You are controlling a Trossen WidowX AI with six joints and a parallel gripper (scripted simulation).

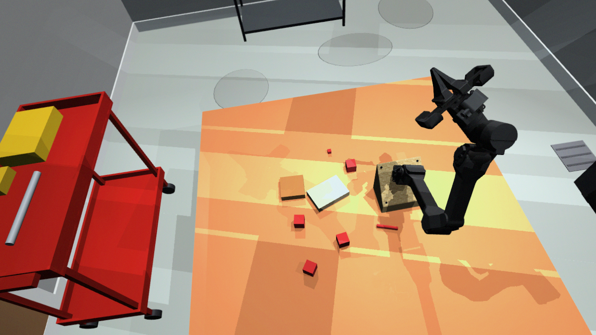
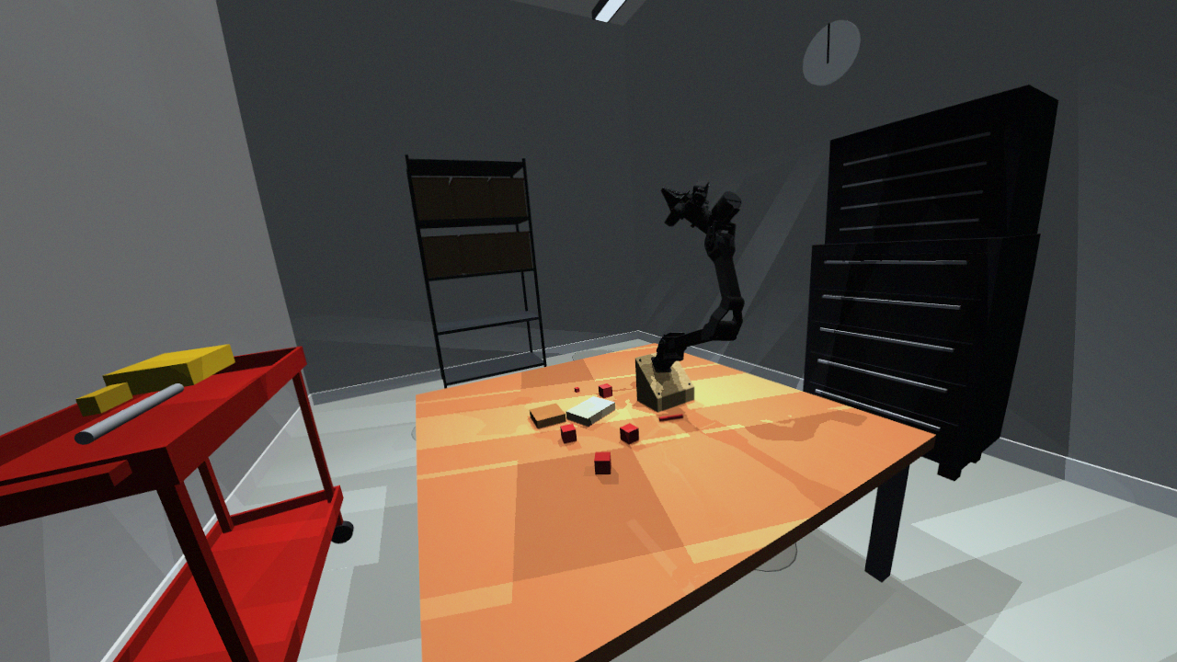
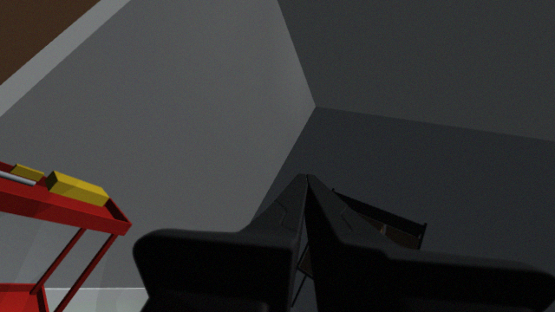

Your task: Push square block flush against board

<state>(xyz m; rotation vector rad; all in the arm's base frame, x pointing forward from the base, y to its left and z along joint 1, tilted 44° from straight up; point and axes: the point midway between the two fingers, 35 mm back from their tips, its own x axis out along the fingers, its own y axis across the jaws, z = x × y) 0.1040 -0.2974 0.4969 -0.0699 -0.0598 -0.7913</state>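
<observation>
Standing nearest in the exterior view, a red cart (image 1: pixel 62 199) (image 2: pixel 238 409) (image 3: pixel 65 212) is at the left. On its top are a big yellow box (image 1: pixel 29 129) (image 2: pixel 172 368) (image 3: pixel 78 189), a small yellow box (image 1: pixel 4 181) (image 2: pixel 104 399) (image 3: pixel 27 172) and a gray rod (image 1: pixel 23 208) (image 2: pixel 131 413) (image 3: pixel 17 178). Beside the cart is the orange table (image 1: pixel 266 308) (image 2: pixel 494 535).

On the table, the closest red cube (image 1: pixel 309 267) (image 2: pixel 602 462) sits ahead of two more, a left cube (image 1: pixel 299 220) (image 2: pixel 568 433) and a right cube (image 1: pixel 342 239) (image 2: pixel 628 433). A thin red stick (image 1: pixel 387 227) (image 2: pixel 670 417) lies near the arm's stand (image 1: pixel 387 183) (image 2: pixel 658 394).

The square brown block (image 1: pixel 291 186) (image 2: pixel 547 416) lies flat, just beside a corner of the white board (image 1: pixel 328 192) (image 2: pixel 590 409). The board is turned at a slant, so no whole side of the block is against it. It is hard to tell if they touch at that corner. Past them sit another red cube (image 1: pixel 350 165) (image 2: pixel 604 390) and a tiny one (image 1: pixel 329 151) (image 2: pixel 577 389).

The black arm (image 1: pixel 466 183) (image 2: pixel 725 276) rises from its stand. Its claw (image 1: pixel 433 70) (image 2: pixel 664 190) (image 3: pixel 304 181) is closed with nothing in it, high up and well apart from the block and board.

Farther back stand a dark shelf (image 1: pixel 291 25) (image 2: pixel 464 166) (image 3: pixel 381 211) and a tall black chest of drawers (image 1: pixel 587 183) (image 2: pixel 893 329). A round clock (image 2: pixel 831 52) hangs on the wall.
</observation>
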